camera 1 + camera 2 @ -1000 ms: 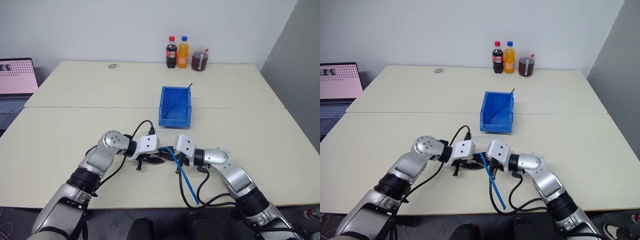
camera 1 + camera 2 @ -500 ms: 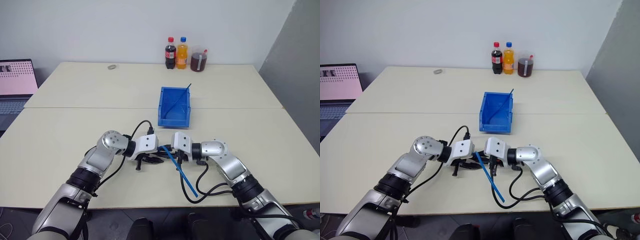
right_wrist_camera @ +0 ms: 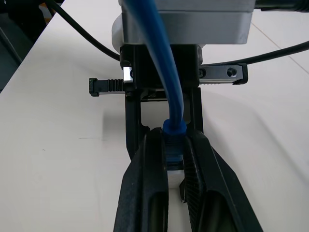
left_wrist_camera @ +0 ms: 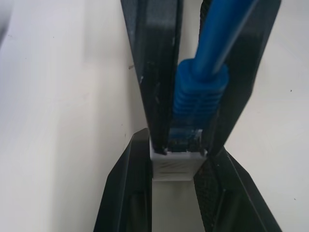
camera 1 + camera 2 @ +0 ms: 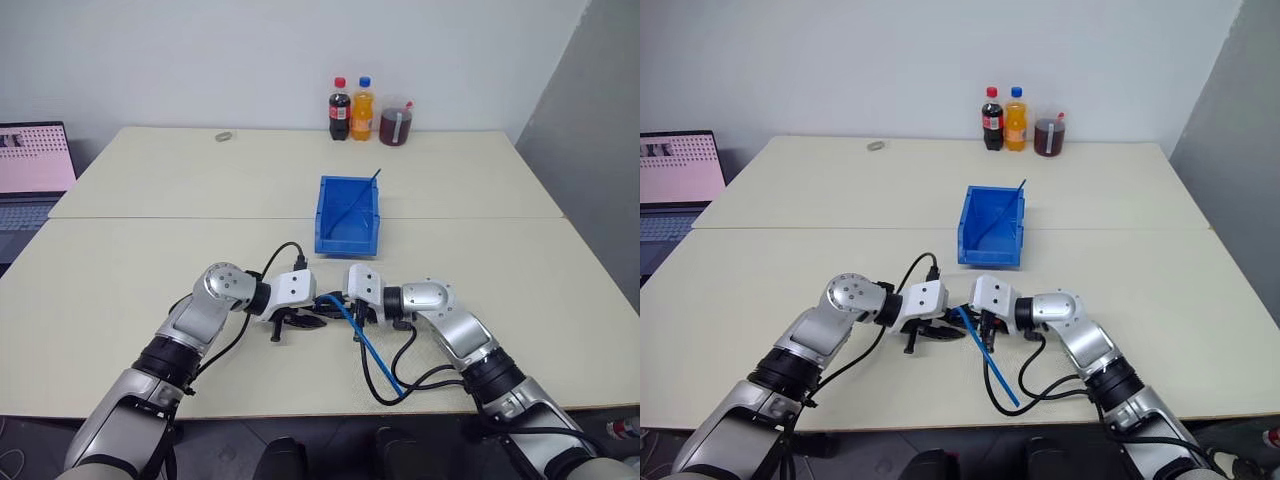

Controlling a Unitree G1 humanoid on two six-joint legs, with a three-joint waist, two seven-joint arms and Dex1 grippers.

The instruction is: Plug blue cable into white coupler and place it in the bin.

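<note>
1. The left hand (image 5: pixel 305 322) is pinched shut on the white coupler (image 4: pixel 176 164), its two black fingers (image 4: pixel 126 193) pressing either side of the small block, low over the surface (image 5: pixel 120 290) in front of the robot.
2. The right hand (image 5: pixel 345 322) is clamped nearly shut on the ribbed boot and plug of the blue cable (image 4: pixel 200 87). The plug tip meets the coupler's socket, but how far it has gone in cannot be told. The rest of the cable trails back towards the surface's near edge.
3. Likely risk: if the plug sits slightly askew to the socket, pushing could jam it or pry the coupler out of the left hand's narrow grip.
4. Likely risk: the coupler is small and smooth, so it could slide between the fingers instead of taking the plug, leaving it half seated.
5. Likely risk: if either hand lets go before the plug locks, the pair could part on the way to the bin, helped by the drag of the trailing cable.
6. The bin (image 5: pixel 329 236) stands beyond both hands, apart from them. Inside lies a thin dark-blue strand (image 5: pixel 362 198) leaning across to its far corner; no coupler or light-blue cable is in it.
</note>
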